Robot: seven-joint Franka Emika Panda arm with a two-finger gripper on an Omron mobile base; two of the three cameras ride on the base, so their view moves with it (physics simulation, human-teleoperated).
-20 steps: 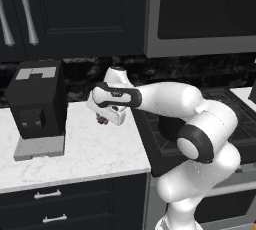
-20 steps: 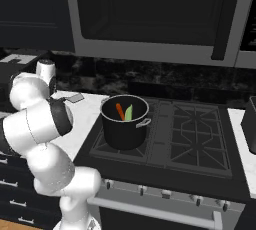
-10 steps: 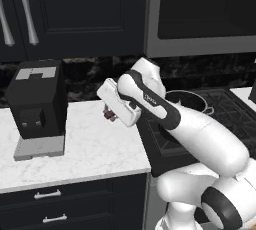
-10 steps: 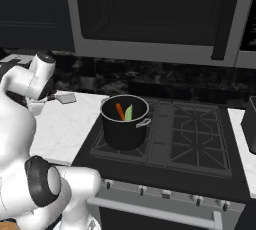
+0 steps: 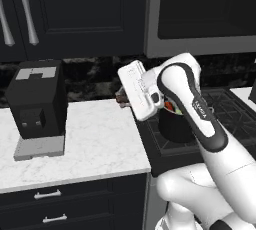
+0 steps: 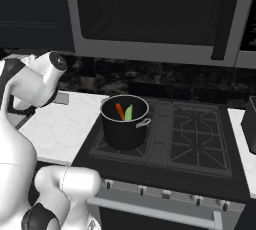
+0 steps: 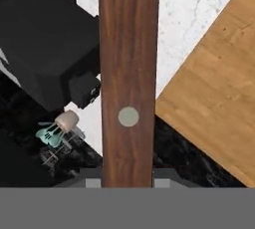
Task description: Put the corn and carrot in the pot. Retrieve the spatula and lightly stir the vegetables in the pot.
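Pot [image 6: 124,124], one in number, dark and cylindrical with two loop handles, stands on the front left burner of the black stove [image 6: 195,139], just beside the white marble table [image 5: 80,144]. One coffee machine [image 5: 37,104], black and boxy, sits on that table near its left end, well apart from the pot. Inside the pot lie two vegetables, leaning side by side: one orange carrot [image 6: 120,111] and one corn [image 6: 129,112], its green husk showing. One spatula [image 7: 128,81] is counted; from the hand camera its reddish-brown wooden handle with two pale rivets runs straight up the middle. From the right side its flat grey blade [image 6: 60,98] shows past the white arm, above the table. Jaws [image 5: 121,97] are clenched on the spatula's handle and raised above the table's back edge, left of the pot and not over it.
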